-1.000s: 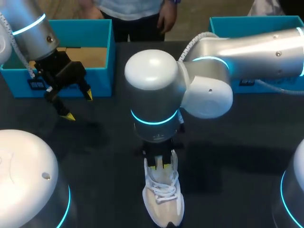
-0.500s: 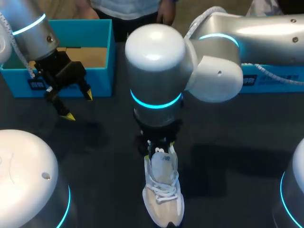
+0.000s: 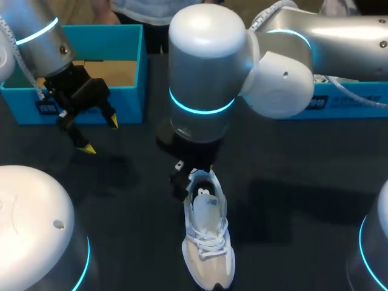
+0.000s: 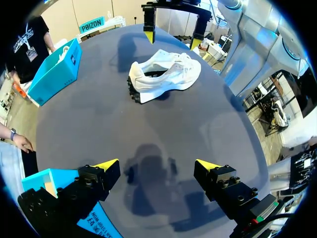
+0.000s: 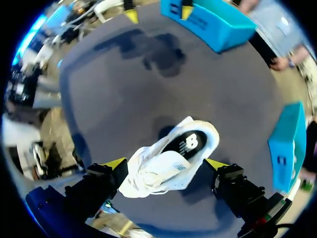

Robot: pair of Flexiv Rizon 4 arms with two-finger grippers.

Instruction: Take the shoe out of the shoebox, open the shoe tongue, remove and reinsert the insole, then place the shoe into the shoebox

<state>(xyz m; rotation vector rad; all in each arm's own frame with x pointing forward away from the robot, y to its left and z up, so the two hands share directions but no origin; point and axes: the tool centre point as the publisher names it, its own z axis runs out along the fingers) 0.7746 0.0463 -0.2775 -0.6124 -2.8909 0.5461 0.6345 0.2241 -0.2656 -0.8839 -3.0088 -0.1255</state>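
A white logo is showing on the dark insole (image 5: 187, 145) inside the shoe (image 5: 163, 171). A dark label is sitting on the shoebox (image 3: 130, 79) wall, and white print on the second blue box (image 3: 357, 100). The word POIZON in the background is reading clearly.

My head camera looks down from above and behind onto the dark surface (image 3: 291, 200), with the shoe (image 3: 208, 242) at lower centre of the frame. My right wrist camera hangs close above that shoe. My left wrist camera views it across the surface, well apart.

Dark matte worktop (image 3: 297, 206), three things resting on it.
White lace-up sneaker (image 3: 209, 257) near the front; open turquoise cardboard box (image 3: 130, 100) far left; second turquoise box (image 3: 364, 103), largely hidden, seemingly far right.
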